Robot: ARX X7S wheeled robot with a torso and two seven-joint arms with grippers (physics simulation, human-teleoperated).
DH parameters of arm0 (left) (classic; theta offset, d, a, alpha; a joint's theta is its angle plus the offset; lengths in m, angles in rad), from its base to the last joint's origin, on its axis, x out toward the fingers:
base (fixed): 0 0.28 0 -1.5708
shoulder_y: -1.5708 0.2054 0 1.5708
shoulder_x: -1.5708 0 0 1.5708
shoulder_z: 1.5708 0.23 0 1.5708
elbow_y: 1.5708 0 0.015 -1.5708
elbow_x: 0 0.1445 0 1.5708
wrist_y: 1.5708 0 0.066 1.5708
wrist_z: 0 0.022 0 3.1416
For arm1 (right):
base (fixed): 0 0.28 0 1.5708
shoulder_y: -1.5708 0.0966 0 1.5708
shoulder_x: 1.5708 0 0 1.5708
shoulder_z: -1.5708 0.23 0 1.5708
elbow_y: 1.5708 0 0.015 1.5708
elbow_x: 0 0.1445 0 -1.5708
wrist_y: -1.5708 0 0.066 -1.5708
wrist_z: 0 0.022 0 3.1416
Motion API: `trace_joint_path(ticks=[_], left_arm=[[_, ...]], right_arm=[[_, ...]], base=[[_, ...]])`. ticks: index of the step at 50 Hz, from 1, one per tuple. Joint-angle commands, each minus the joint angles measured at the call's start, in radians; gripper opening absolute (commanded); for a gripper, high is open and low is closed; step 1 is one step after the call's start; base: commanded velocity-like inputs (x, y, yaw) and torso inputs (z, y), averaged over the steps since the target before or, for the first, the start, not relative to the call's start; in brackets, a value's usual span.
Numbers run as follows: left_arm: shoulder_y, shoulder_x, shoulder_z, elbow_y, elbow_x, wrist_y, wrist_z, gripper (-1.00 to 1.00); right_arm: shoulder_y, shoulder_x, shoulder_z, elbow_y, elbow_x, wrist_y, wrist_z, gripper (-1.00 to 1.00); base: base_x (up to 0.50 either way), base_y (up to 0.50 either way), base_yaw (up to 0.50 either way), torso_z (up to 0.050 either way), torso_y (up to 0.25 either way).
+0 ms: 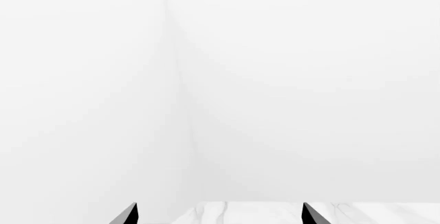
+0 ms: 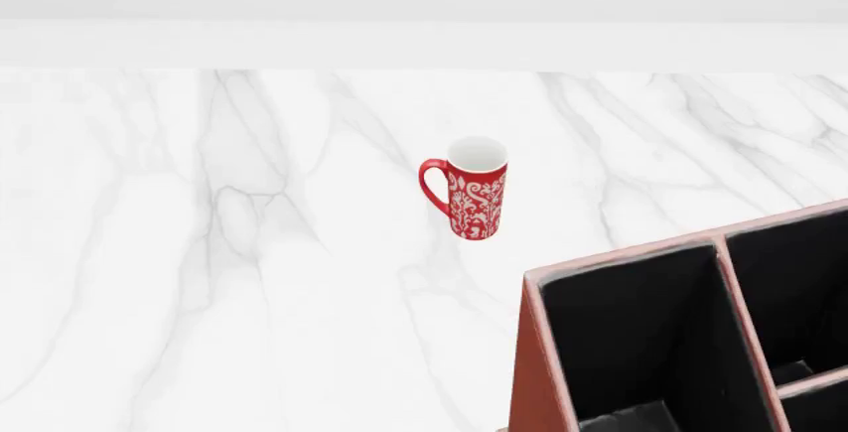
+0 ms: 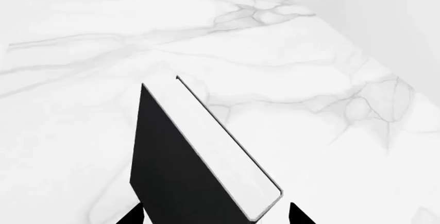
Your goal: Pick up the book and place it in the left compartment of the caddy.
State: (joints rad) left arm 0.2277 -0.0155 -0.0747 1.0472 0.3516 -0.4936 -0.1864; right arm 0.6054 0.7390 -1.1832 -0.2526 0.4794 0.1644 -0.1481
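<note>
In the right wrist view we see our right end effector [image 3: 216,216] open at the book [image 3: 182,172], black cover and white page edges tilted above the marble tabletop [image 3: 289,54]. Our left end effector [image 1: 218,214] shows two dark fingertips standing apart with nothing between them, aimed at a white wall. From the head view, the caddy [image 2: 537,353] sits nearest, its left compartment [image 2: 636,338] black-lined and bare. Farther off stands a red patterned mug [image 2: 472,190], well apart from it.
</note>
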Motion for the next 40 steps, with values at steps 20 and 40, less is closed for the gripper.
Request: trace_joint_path(ticks=[20,40], left_arm=[[-0.008,0.013,-0.010,0.000,0.009,0.001,0.040,1.00],[-0.020,0.002,0.012,-0.003,0.016,-0.023,0.034,1.00]], right_arm=[[0.025,-0.066,0.013,0.072,-0.011,-0.001,-0.048,1.00],[0.035,-0.089,0.022,0.115,0.016,-0.007,-0.075,1.00]], base=[[0.00,0.00,0.00,0.000,0.000],[0.00,0.00,0.00,0.000,0.000]])
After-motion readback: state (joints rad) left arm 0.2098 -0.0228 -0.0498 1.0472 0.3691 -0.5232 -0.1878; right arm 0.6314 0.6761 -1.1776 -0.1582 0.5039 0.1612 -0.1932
